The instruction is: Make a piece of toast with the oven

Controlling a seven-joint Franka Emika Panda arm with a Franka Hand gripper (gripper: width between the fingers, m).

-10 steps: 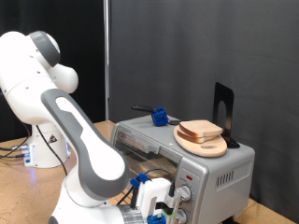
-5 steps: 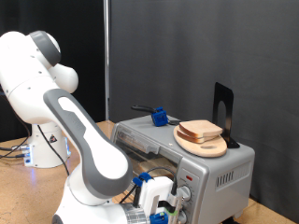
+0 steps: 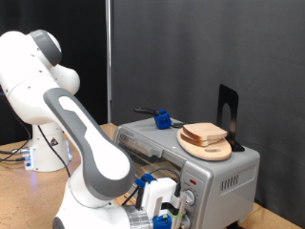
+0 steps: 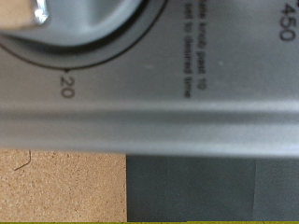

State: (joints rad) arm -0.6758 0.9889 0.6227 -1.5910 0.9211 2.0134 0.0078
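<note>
The silver-grey oven (image 3: 232, 174) stands on the table at the exterior view's lower right. On its roof, two slices of pale bread, the toast (image 3: 205, 132), lie stacked on a round wooden plate (image 3: 213, 151). My gripper (image 3: 176, 207) is low in front of the oven, right against the round knobs (image 3: 190, 198) on its front panel. The wrist view is filled by the oven panel (image 4: 187, 103), with the rim of a grey dial (image 4: 84, 37) and the printed numbers 20 and 450. My fingers do not show clearly in either view.
A blue object (image 3: 163, 119) with a dark handle lies on the oven roof towards the exterior view's left. A black upright bracket (image 3: 227, 113) stands behind the plate. The oven rests on a cork tabletop (image 4: 56, 187). A black curtain hangs behind.
</note>
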